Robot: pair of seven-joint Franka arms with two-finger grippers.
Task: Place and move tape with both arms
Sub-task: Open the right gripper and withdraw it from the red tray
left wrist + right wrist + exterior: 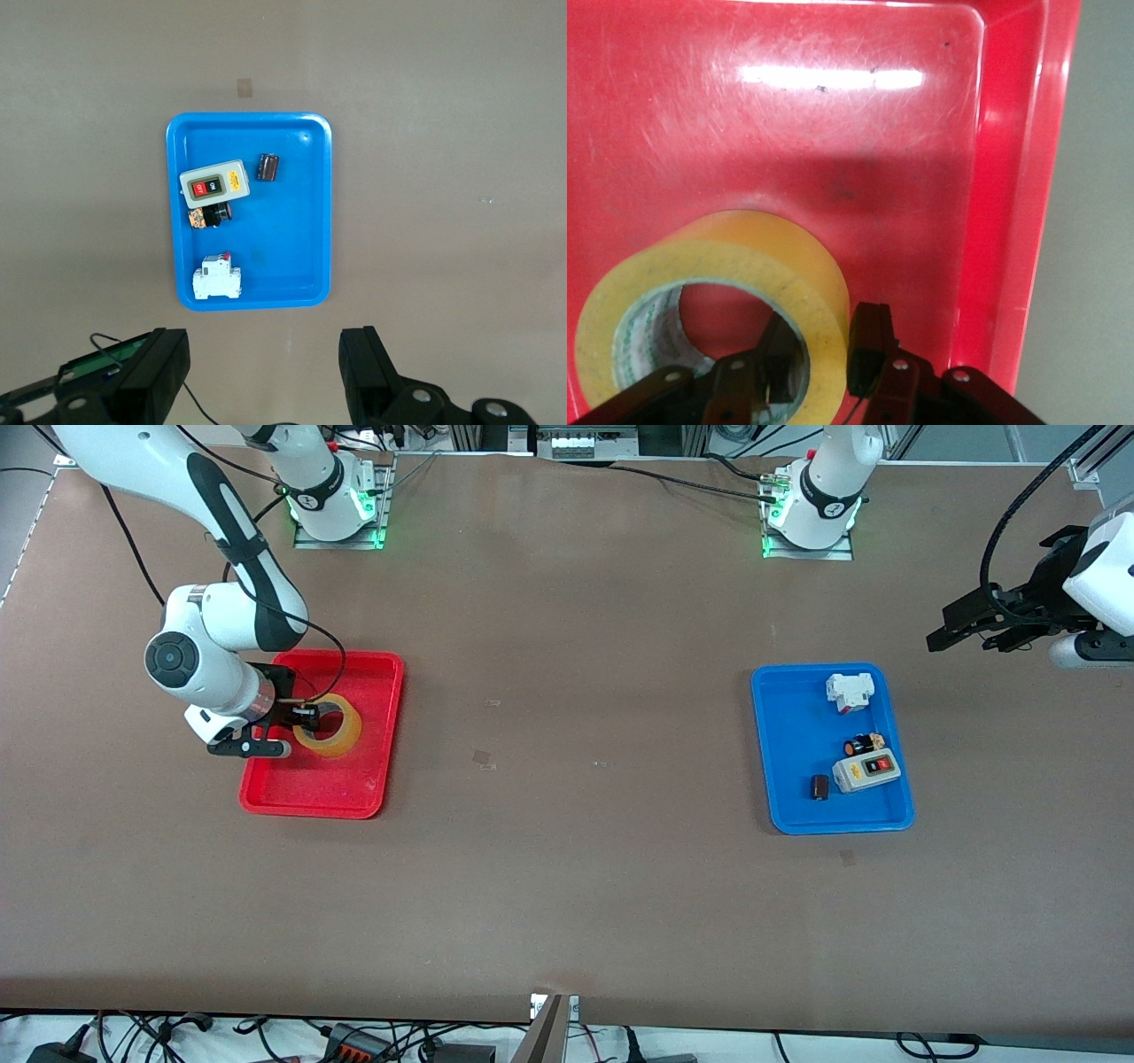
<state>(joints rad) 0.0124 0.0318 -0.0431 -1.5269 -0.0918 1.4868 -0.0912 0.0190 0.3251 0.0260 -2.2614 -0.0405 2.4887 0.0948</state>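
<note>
The tape [341, 735], a yellowish-tan roll, lies in the red tray [354, 797] at the right arm's end of the table. My right gripper [297, 722] is down in the tray. In the right wrist view one finger [780, 354] is inside the roll's hole and the other finger [870, 345] is against its outer side, and my right gripper [824, 350] is opening around the wall of the tape [744, 257]. My left gripper [961, 640] is open and empty, up in the air over bare table past the blue tray [797, 815]. It waits there [266, 363].
The blue tray [301, 221] holds a grey switch box [866, 771], a white breaker [849, 691], a small black-and-orange part [864, 744] and a small dark part [820, 786]. Bare brown table lies between the two trays. The red tray's rim [1010, 177] runs beside my right gripper.
</note>
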